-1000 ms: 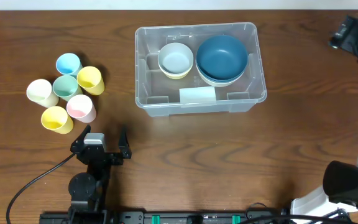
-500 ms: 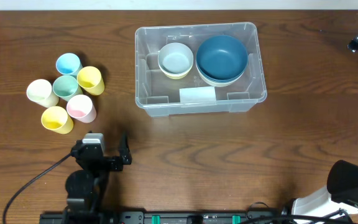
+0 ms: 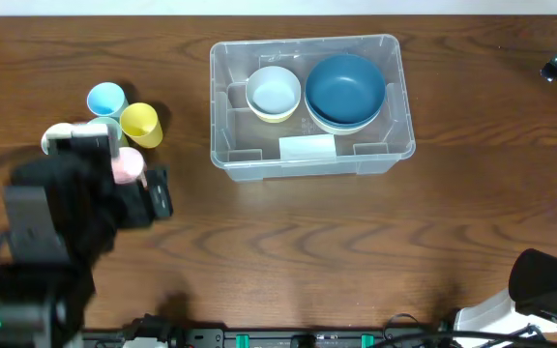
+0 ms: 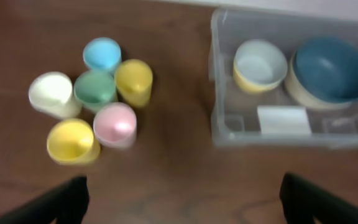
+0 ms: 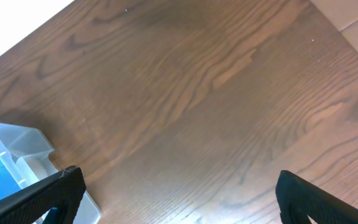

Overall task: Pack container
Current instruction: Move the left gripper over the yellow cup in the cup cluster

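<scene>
Clear plastic forms the container [image 3: 228,116], which sits on the wooden desk [image 3: 356,242] toward its far edge, a little right of centre, with a white label [image 3: 307,148] at its near wall. Two nested pairs lie inside. A pale-blue bowl [image 3: 274,90] is seated in a yellow bowl [image 3: 274,118], and beside it a dark blue bowl [image 3: 345,87] is seated in a cream bowl [image 3: 341,127]. That part of the packing looks done.

Well to the left of the container, six cups stand in a tight cluster: a blue cup [image 4: 102,54], a yellow cup [image 4: 133,79], a green cup [image 4: 94,87], a white cup [image 4: 53,93], a pink cup [image 4: 115,123] and a second yellow cup [image 4: 72,140]. None is in the bin, so I judge the task about midway, with the cups left to move.

The left end effector [image 4: 188,202] hangs over the desk on the near side of the cluster, spread wide and empty. The right end effector [image 5: 182,199] is also wide open and empty, over bare desk off the container's right side.
</scene>
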You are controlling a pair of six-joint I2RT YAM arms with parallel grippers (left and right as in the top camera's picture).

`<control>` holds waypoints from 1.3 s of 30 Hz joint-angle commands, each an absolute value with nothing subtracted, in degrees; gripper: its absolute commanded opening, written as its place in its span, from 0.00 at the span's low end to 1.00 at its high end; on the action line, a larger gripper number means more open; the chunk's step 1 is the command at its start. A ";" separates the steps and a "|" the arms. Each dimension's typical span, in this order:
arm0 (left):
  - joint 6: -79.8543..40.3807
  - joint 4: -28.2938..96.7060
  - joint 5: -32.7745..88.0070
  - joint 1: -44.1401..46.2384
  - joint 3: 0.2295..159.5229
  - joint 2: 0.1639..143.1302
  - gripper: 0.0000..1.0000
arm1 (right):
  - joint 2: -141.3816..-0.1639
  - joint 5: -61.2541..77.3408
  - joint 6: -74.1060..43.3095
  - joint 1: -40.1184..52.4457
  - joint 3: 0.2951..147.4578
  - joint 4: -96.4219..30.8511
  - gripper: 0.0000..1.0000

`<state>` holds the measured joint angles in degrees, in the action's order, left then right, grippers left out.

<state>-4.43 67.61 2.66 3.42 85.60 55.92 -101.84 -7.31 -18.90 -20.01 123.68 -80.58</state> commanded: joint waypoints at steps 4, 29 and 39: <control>-3.73 76.05 4.12 3.18 101.62 70.35 0.98 | -102.00 -7.70 -19.68 -20.29 123.57 -80.62 0.99; -0.89 63.37 -8.16 3.16 101.49 101.86 0.98 | -102.00 -7.70 -19.68 -20.29 123.57 -80.62 0.99; 0.82 60.93 -8.14 1.21 101.49 113.78 0.98 | -102.00 -7.70 -19.68 -20.29 123.57 -80.62 0.99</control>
